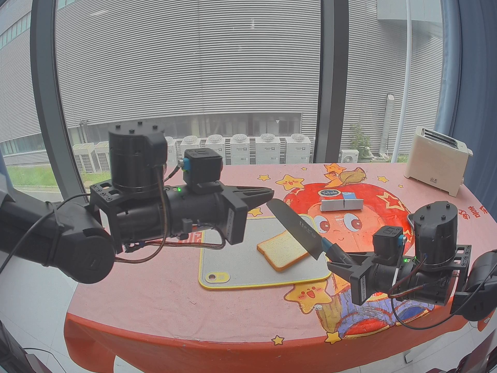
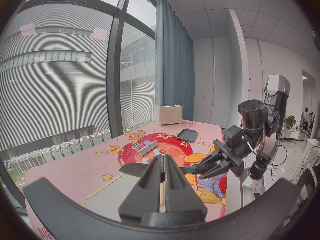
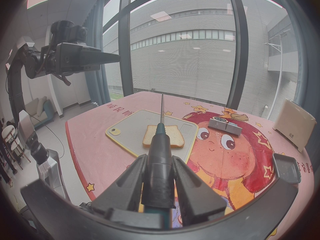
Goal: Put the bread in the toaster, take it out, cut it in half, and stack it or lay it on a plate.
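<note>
Bread [image 1: 283, 249] lies uncut; right fingers [image 3: 192, 191] clamp the knife [image 1: 297, 226], left fingers [image 2: 149, 184] pressed together.

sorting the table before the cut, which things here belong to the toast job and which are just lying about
For the job: bread, cutting board under it, knife held by the right gripper, toaster, dark plate.
Lying about: grey and blue block on the cartoon tablecloth.

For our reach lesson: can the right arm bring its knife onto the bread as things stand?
Probably yes: the right pincer holds the knife above the bread on the board; nothing lies between, and the left pincer hangs higher up.
</note>
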Robot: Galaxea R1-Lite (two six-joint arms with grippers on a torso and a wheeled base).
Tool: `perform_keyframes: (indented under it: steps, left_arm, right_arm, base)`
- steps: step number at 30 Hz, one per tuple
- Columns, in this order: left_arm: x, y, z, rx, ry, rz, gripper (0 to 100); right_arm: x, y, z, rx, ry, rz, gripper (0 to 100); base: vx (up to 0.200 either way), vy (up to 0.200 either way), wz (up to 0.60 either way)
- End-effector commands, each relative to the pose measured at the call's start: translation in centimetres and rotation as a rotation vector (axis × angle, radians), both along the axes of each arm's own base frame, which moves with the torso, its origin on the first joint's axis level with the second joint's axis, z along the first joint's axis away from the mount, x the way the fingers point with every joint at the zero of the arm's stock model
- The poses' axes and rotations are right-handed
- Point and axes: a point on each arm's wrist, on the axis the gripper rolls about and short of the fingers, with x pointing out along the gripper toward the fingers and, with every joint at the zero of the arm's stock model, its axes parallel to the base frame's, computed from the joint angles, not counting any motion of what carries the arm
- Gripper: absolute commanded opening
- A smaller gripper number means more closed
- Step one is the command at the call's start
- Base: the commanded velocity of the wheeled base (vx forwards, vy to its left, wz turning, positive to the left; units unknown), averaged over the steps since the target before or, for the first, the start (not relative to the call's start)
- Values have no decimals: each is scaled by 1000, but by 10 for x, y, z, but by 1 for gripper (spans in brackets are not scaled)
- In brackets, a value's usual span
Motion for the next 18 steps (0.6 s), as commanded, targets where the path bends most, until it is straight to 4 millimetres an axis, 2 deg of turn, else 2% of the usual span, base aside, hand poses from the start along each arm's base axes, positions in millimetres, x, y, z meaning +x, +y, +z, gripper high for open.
perform_keyframes:
  steps: [1, 18]
  left_arm:
    - [8, -22, -6, 4, 2, -12, 0]
    - [32, -40, -28, -10, -16, 6, 0]
  right_arm:
    - [5, 4, -7, -18, 22, -2, 0]
    - [7, 6, -4, -9, 10, 3, 0]
  base:
    - [0, 0, 0]
    - [0, 0, 0]
